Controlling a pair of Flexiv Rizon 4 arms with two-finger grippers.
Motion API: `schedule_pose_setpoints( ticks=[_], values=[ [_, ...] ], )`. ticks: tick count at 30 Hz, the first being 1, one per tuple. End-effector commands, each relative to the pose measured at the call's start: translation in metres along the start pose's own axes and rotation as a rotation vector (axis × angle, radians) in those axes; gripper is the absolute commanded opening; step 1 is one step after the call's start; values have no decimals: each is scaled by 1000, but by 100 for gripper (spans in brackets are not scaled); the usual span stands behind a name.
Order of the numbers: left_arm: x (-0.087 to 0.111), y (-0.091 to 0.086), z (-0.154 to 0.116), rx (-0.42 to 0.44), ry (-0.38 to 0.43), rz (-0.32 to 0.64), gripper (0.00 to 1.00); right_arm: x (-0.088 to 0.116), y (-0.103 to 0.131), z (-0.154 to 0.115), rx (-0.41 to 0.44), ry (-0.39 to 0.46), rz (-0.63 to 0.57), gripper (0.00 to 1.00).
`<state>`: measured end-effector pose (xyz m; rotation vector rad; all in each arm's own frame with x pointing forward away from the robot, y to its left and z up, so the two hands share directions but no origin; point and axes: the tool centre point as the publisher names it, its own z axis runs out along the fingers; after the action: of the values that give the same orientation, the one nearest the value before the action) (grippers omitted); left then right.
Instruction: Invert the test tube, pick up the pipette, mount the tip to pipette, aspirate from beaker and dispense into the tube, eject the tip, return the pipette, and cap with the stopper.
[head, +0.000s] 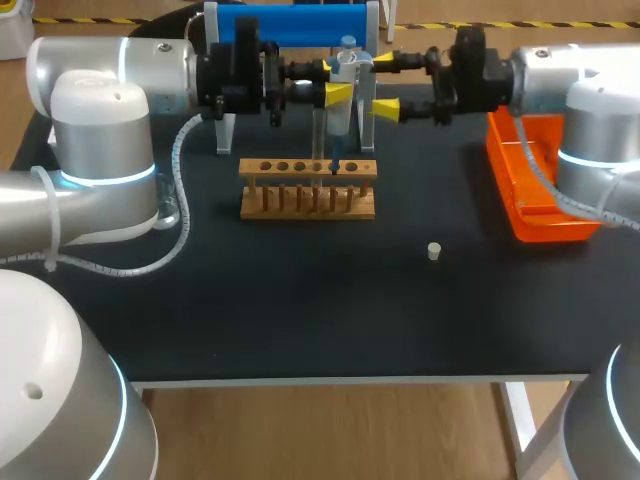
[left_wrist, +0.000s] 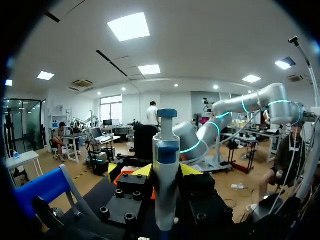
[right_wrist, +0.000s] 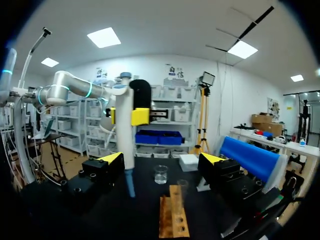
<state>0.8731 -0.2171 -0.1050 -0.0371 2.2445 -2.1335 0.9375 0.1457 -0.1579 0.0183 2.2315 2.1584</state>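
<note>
My left gripper (head: 333, 80) is shut on the upright white pipette (head: 343, 105), high above the wooden tube rack (head: 308, 200). In the left wrist view the pipette (left_wrist: 166, 185) stands between my left gripper's (left_wrist: 168, 172) yellow tips. A blue tip (head: 334, 165) hangs from its lower end over the rack. My right gripper (head: 375, 85) faces it from the other side, open wide. The pipette (right_wrist: 125, 135) stands just beyond the right gripper's (right_wrist: 160, 159) spread fingers without touching them. A glass test tube (right_wrist: 182, 192) stands in the rack (right_wrist: 172, 220). The beaker (right_wrist: 160, 174) sits left of the rack. A white stopper (head: 434, 251) lies alone.
An orange tray (head: 540, 185) lies at the table's right side under my right arm. A blue holder on white legs (head: 290, 25) stands at the back edge. A cable (head: 175, 215) fixed to my left arm hangs over the table at the left.
</note>
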Motion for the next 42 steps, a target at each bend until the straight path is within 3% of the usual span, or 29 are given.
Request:
schedule_pose_setpoints(
  ticks=[1,9,13,17,32,42],
  values=[
    [0,-1,0,-2,1,-1,0,-21,3,-4,45,-75,34,100],
    [0,-1,0,-2,1,-1,0,-75,-1,1,112,-226,80,100],
    [0,-1,0,-2,1,-1,0,-96,-4,9,185,-272,72,100],
    [0,-1,0,-2,1,-1,0,-113,-7,15,203,-280,69,100],
    [0,-1,0,-2,1,-1,0,-158,-12,39,237,-289,39,100],
    [0,-1,0,-2,1,-1,0,-168,-16,52,243,-283,31,100]
  ],
)
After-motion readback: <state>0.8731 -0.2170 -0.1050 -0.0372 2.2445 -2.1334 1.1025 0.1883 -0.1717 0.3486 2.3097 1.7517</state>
